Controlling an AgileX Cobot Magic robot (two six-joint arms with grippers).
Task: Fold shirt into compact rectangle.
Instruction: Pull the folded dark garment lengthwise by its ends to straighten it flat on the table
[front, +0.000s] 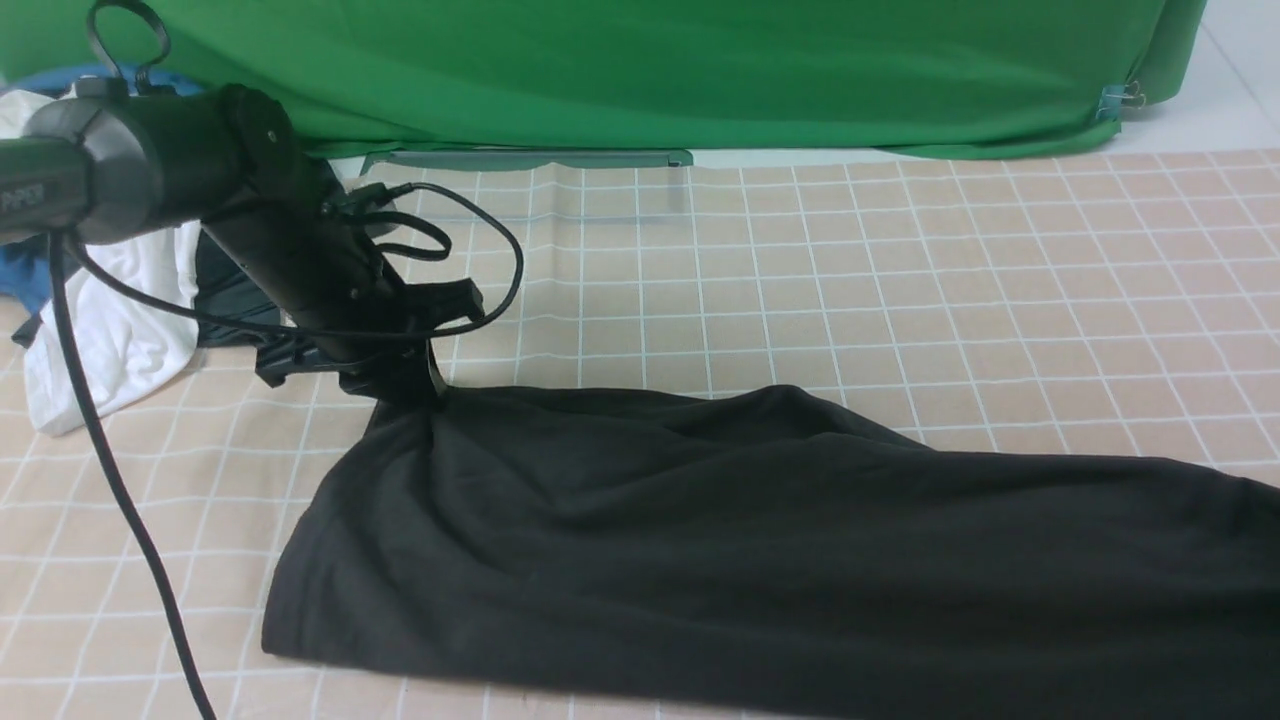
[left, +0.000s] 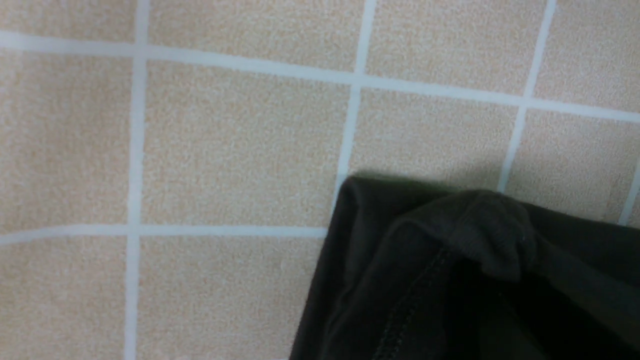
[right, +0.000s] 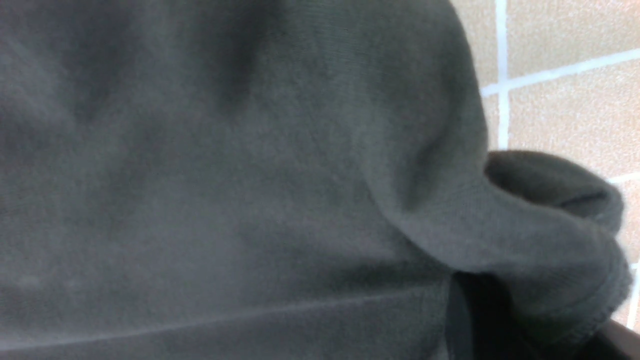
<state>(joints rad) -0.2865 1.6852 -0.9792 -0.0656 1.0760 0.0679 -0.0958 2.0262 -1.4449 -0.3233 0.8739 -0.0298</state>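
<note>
The black shirt (front: 760, 540) lies spread over the near part of the checked tablecloth (front: 850, 280), running off to the right — its far-left corner pinched in the closed left gripper (front: 410, 385) — while the right gripper is most likely closed on the shirt too.

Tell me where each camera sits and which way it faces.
Front view: between the arms, facing forward over the checked cloth to the green backdrop; the left arm shows, with the left gripper at a corner of the black shirt.
Left wrist view: on the left wrist, facing down at that corner; the gripper's dark fingers show at the bottom right.
Right wrist view: on the right wrist, close against shirt fabric; the gripper shows only faintly.
Shared: all see shirt and cloth.
</note>
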